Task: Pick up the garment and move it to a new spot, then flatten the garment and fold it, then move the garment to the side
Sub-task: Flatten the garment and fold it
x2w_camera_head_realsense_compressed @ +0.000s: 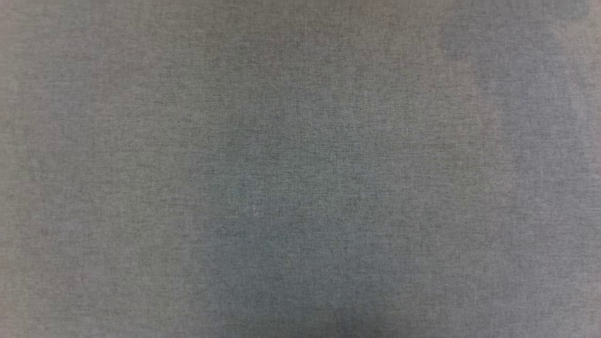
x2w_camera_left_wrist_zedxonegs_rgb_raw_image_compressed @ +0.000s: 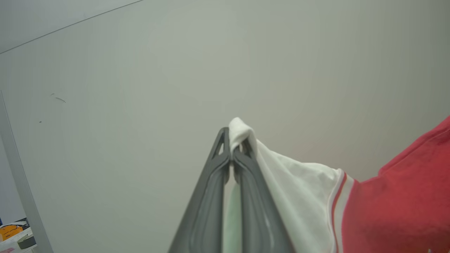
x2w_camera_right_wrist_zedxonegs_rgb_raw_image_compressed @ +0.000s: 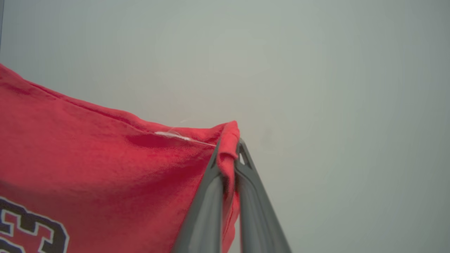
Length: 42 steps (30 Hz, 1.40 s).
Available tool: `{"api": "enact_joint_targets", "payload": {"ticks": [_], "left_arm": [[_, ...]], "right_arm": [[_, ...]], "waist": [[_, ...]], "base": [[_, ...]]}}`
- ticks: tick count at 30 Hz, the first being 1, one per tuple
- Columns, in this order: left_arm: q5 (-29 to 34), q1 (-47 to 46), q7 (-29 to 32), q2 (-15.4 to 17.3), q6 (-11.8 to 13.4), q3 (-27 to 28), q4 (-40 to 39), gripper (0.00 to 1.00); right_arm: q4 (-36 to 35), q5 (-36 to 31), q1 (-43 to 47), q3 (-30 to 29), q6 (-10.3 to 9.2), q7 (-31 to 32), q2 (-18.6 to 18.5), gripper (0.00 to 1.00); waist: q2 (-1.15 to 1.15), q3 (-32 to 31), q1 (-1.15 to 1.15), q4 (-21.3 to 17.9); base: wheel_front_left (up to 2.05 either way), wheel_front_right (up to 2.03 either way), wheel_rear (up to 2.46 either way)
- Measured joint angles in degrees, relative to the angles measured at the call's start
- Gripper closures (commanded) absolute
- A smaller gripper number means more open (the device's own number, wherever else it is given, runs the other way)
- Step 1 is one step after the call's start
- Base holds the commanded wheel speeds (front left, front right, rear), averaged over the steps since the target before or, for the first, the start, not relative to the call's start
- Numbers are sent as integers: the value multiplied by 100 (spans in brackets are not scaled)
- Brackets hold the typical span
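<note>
The left gripper [x2w_camera_left_wrist_zedxonegs_rgb_raw_image_compressed: 232, 153] is pinched tight on a fold of the white sleeve [x2w_camera_left_wrist_zedxonegs_rgb_raw_image_compressed: 299, 189], and a nub of cloth pokes out past the tips. The right gripper [x2w_camera_right_wrist_zedxonegs_rgb_raw_image_compressed: 230, 151] is clamped the same way on a bunched red edge of the shirt [x2w_camera_right_wrist_zedxonegs_rgb_raw_image_compressed: 105, 158], with fabric wedged between its two fingers. The shirt hangs in the air between the arms, stretched from one pinch to the other in front of a pale wall [x2w_camera_left_wrist_zedxonegs_rgb_raw_image_compressed: 140, 88]. Part of the black, white-edged print [x2w_camera_right_wrist_zedxonegs_rgb_raw_image_compressed: 31, 228] faces the right wrist camera.

Both holds are small bites near the fingertips. I'd say a hard pull apart could slide the thin sleeve out of the left pinch. The shirt would then swing from one arm and land in a heap. One hold is on a sleeve and the other on the red body, so it probably hangs lopsided. Laid down that way it could go down twisted or doubled over, which would make flattening harder.

I can't tell whether the right gripper's edge is hem or shoulder. The lower shirt is cut off in both wrist views, so its clearance over any surface is unknown. The head view gives a blurred grey weave [x2w_camera_head_realsense_compressed: 300, 169], and I can't tell what it is. The clutter [x2w_camera_left_wrist_zedxonegs_rgb_raw_image_compressed: 14, 235] by the wall is too small to read.
</note>
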Motion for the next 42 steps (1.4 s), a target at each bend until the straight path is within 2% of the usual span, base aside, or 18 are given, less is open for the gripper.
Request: {"api": "enact_joint_targets", "payload": {"ticks": [6, 13, 21, 28, 36, 42], "left_arm": [[-167, -366, -181, 24, -1, -256, 439, 100], [-425, -166, -492, 135, -1, -700, 847, 100], [-709, 934, -845, 178, -1, -971, 1072, 100], [-823, 2351, -957, 279, 29, -1048, 843, 100], [-1095, 4569, -1005, 528, 474, -1060, -133, 100], [-1367, 6272, -980, 781, 974, -1144, -975, 100]], "right_arm": [[678, 30, -536, 349, 0, -327, 102, 100], [1321, 250, -541, 931, 1, -728, 211, 100], [1822, 701, 347, 1588, 1, -1274, 350, 100], [1849, 1060, 1368, 2154, 1, -1566, 304, 100], [1356, 1508, 2926, 2848, 1, -1690, -26, 100], [915, 1807, 4205, 3086, 1, -1699, -337, 100]], "waist": [[0, 224, 0, -39], [0, 367, 0, -8], [0, 155, -1, 64], [0, -283, -1, 97], [0, -1046, -2, 141], [0, -1627, -2, 176]], "base": [[0, 0, 0], [0, 0, 0], [0, 0, 0], [0, 0, 0], [0, 0, 0], [0, 0, 0]]}}
